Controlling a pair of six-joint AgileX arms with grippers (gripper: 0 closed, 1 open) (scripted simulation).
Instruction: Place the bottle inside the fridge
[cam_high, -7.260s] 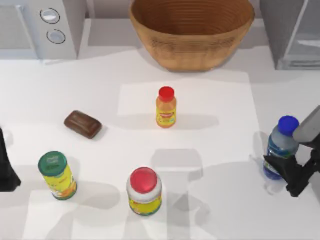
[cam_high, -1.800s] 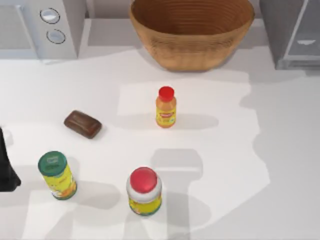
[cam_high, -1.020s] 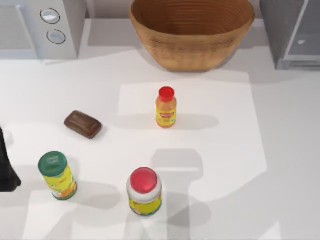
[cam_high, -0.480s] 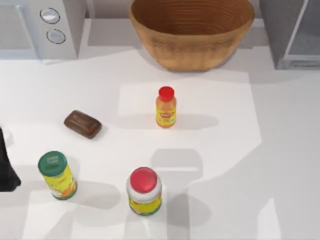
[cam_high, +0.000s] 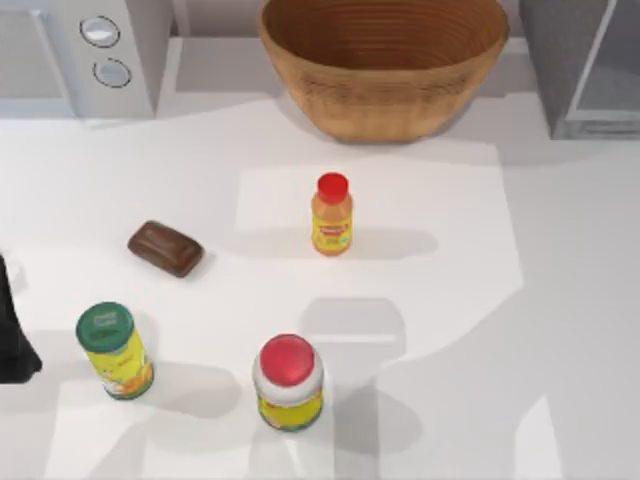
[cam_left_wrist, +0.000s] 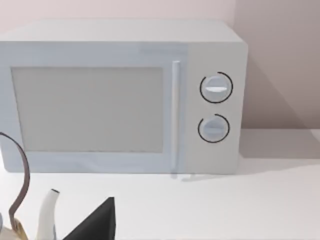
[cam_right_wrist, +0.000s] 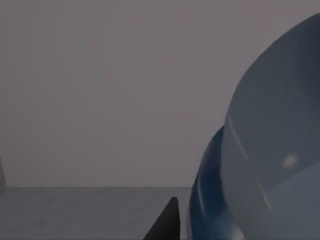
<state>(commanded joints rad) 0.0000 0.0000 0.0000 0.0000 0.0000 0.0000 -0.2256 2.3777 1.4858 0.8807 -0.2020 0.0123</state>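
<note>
The bottle (cam_right_wrist: 260, 150), clear with a blue label, looms very close in the right wrist view. One dark fingertip (cam_right_wrist: 166, 222) of my right gripper (cam_right_wrist: 200, 227) lies against its side; the other is hidden behind it. A plain grey wall and floor stand behind the bottle. The fridge (cam_high: 560, 60), a grey box, stands at the table's back right corner, and its pale door panel (cam_high: 612, 60) looks swung outward. My left arm (cam_high: 10, 345) stays parked at the table's left edge.
A white microwave (cam_high: 80, 55) with two knobs is at the back left and a wicker basket (cam_high: 385, 65) at the back middle. On the table stand a small orange bottle (cam_high: 332, 215), a brown bar (cam_high: 166, 248), a green-lidded can (cam_high: 114, 350) and a red-lidded jar (cam_high: 289, 383).
My right gripper and the bottle have left the top view at the table's right side. The shadow on the right half of the table shifted, then settled. The left arm has not moved.
</note>
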